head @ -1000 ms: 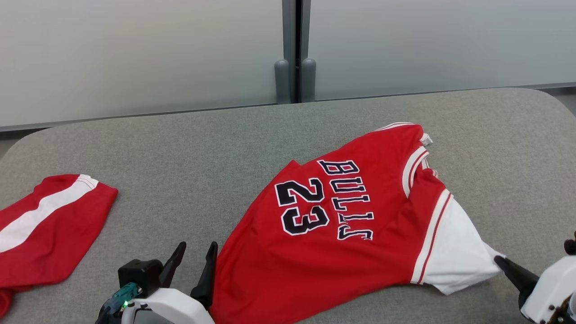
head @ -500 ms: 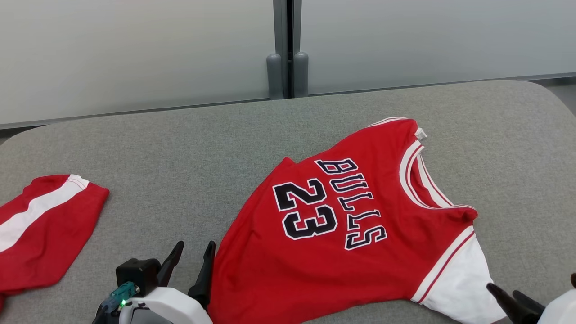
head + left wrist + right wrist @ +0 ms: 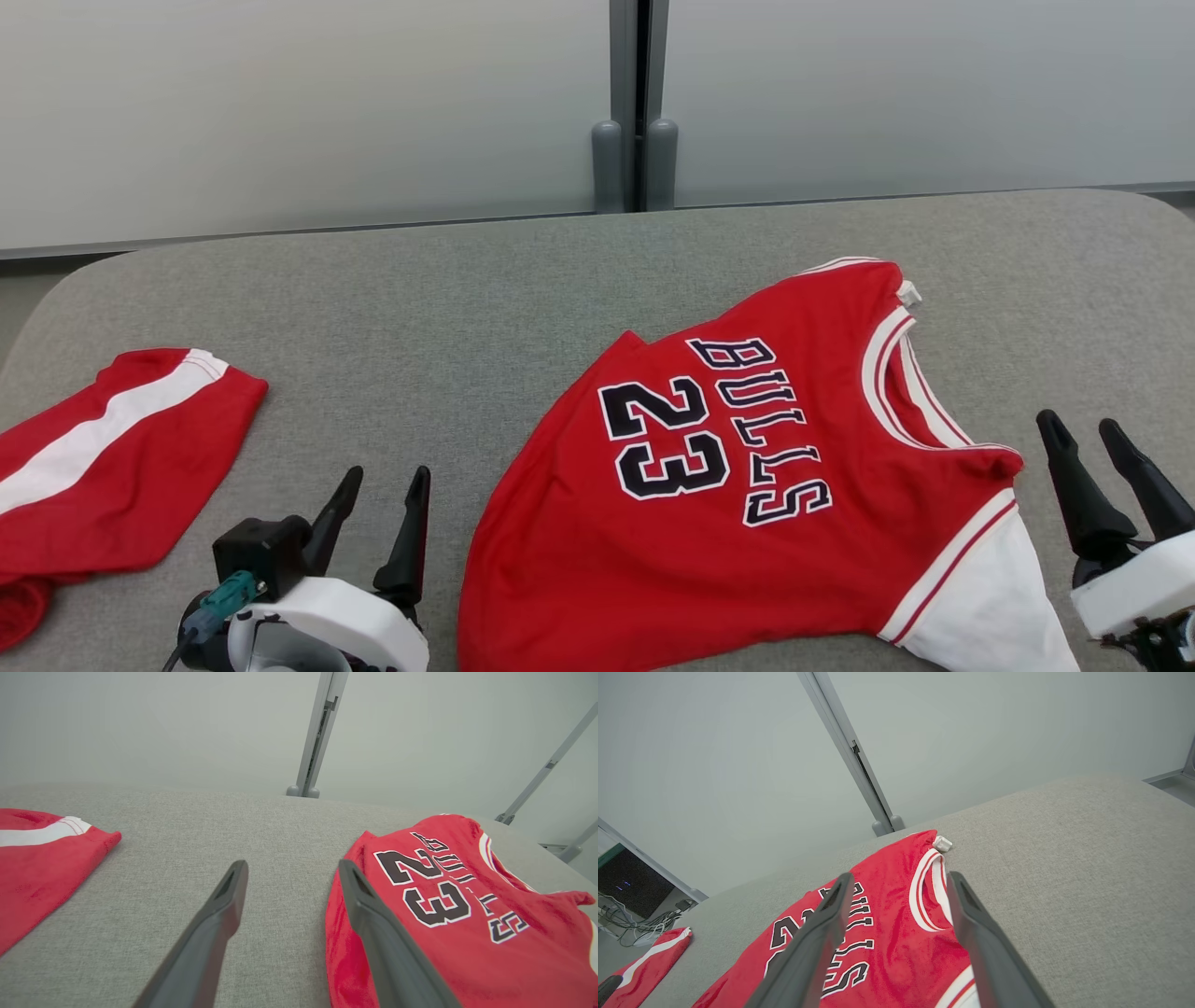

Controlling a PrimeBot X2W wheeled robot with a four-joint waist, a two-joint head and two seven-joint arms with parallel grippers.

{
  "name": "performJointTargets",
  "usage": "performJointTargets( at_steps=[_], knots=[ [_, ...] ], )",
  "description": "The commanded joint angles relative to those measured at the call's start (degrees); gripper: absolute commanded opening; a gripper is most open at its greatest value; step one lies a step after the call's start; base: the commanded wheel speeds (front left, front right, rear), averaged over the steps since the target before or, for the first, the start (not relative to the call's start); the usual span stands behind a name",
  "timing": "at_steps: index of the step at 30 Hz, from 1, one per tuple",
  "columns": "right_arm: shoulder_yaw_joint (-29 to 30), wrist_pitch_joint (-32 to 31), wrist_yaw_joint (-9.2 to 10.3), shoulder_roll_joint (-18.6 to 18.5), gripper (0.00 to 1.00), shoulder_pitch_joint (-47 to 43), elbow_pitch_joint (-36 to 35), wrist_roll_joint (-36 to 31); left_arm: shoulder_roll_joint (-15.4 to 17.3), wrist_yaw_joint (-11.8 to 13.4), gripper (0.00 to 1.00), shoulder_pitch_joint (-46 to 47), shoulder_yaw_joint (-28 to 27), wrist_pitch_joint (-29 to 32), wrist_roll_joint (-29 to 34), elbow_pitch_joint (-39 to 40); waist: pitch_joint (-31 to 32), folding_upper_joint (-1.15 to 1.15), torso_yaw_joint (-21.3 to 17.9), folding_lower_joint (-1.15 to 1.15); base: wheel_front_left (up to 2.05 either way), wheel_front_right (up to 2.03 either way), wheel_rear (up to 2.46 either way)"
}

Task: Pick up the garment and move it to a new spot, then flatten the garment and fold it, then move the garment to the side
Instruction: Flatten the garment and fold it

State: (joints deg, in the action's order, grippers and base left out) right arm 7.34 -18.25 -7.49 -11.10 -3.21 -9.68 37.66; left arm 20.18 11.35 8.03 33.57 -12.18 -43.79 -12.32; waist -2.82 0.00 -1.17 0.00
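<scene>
The table (image 3: 448,308) is showing its far edge running straight under frosted wall panels (image 3: 280,112), with rounded corners curving off at 10 and 2 o'clock. Bare grey cloth is stretching across the whole far half, from 10 round to 1 o'clock, and a broad lane is lying open down left of the middle towards 7 o'clock. A grey post (image 3: 635,93) is rising at 12 o'clock between the panels.

The jersey (image 3: 747,485) is lying flat-ish on the table at about 4 o'clock, its near hem running off the head view's bottom edge. It is a soft, smooth red knit, with black white-edged "BULLS" and "23" facing up, a white-banded neck opening pointing to 3 o'clock and a white side panel at 5 o'clock. Shallow wrinkles are rippling near the shoulder.

A red cloth with a white stripe (image 3: 112,467) is resting at 8 o'clock, well apart from the jersey.

The left tool (image 3: 387,474) is standing with fingers apart and gripping nothing, just beside the jersey's 9 o'clock edge. The right tool (image 3: 1078,423) is also standing with fingers apart, gripping nothing, just beside the jersey's shoulder at 3 o'clock.
</scene>
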Motion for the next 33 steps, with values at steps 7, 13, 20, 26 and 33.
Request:
performJointTargets(
  at_steps=[7,13,20,26,33],
  knots=[
    [-6.0,17.1,-0.01,1.0,1.00,3.9,5.1,-5.8,-0.1,1.5,1.00,-0.3,-4.6,-2.7,2.7,3.5,1.1,0.00,2.5,0.00,0.00,0.00,0.00],
    [-10.1,24.9,-0.01,0.1,1.00,5.5,10.2,-9.4,-2.5,1.5,1.00,-3.0,-11.0,-3.0,8.4,7.2,2.2,0.00,3.3,0.00,0.00,0.00,0.00],
    [-13.4,28.7,-0.01,0.4,1.00,6.6,17.3,-10.6,-5.6,-0.8,1.00,-5.6,-15.4,-3.1,14.3,6.8,3.0,0.00,3.6,0.00,0.00,0.00,0.00],
    [-15.1,30.7,-0.01,0.0,1.00,8.2,23.1,-12.2,-8.4,-3.8,1.00,-7.1,-18.2,-3.1,19.1,3.8,3.5,0.00,3.6,0.00,0.00,0.00,0.00],
    [-16.0,32.1,-0.01,0.1,1.00,9.7,25.8,-13.3,-10.8,-6.4,1.00,-7.2,-20.9,-3.1,22.3,1.7,3.7,0.00,3.3,0.00,0.00,0.00,0.00]
  ],
)
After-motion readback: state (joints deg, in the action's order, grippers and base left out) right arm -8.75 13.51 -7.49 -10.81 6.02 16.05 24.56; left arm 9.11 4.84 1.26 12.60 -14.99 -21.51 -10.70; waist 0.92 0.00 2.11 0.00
